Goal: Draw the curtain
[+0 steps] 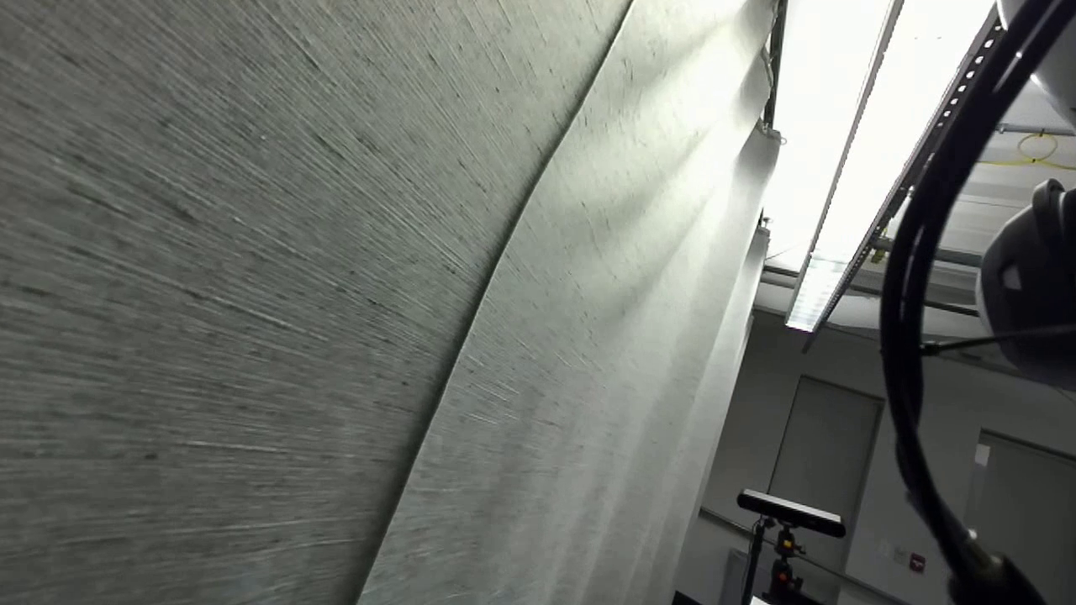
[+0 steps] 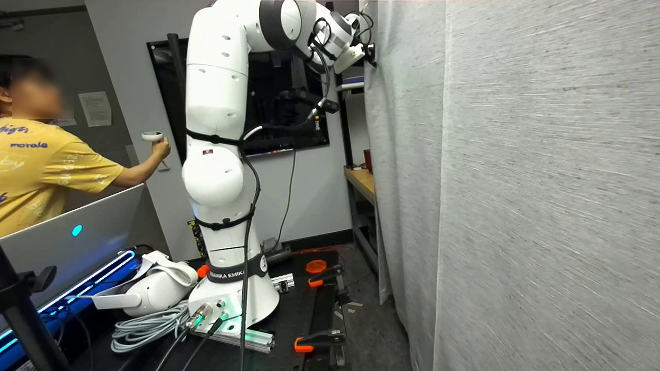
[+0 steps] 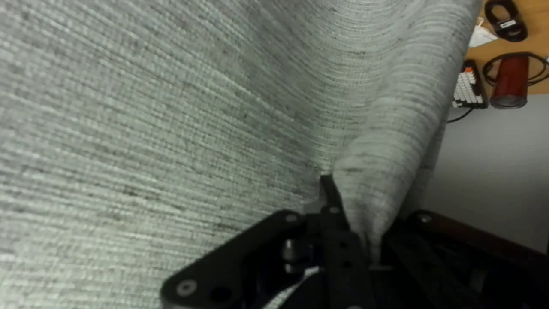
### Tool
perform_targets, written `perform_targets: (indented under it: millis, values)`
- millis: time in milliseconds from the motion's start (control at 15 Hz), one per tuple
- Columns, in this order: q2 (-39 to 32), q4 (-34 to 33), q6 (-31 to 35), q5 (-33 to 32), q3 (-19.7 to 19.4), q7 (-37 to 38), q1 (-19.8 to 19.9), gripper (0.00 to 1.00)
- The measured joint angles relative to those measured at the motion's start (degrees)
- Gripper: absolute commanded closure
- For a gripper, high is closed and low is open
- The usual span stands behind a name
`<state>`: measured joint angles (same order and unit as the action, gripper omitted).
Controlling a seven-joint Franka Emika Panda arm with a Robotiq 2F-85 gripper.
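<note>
In an exterior view, person (image 2: 62,167) in yellow far left, holding white controller (image 2: 152,136); laptop (image 2: 85,226); white headset (image 2: 157,288) beside base of upright white arm (image 2: 216,98), wrist end high at edge of pale grey curtain (image 2: 495,180); curtain hangs in vertical folds, filling right side. Wrist view: curtain left and middle, jaws at bottom pinching a bunched fold of it; keyboard (image 3: 466,89) then red cylinder (image 3: 510,81) past its edge, right.

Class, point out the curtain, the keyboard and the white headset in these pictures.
Curtain (image 2: 526,185), in an exterior view: broad stretch of fabric.
Keyboard (image 3: 466,88), in the wrist view: its pale keys.
White headset (image 2: 162,289), in an exterior view: main body.
</note>
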<state>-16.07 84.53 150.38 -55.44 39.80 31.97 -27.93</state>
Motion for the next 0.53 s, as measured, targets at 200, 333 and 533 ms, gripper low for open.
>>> perform_targets:
  millis: [200, 333, 533]
  values:
    - [-2.16, -3.04, 0.15, 1.3, -3.59, -0.9, -5.6, 1.0]
    - [-3.88, -5.11, 0.24, 3.1, -6.05, -2.63, -9.06, 1.0]
    - [-5.77, -8.62, 0.25, 7.22, -9.95, -6.69, -13.21, 1.0]
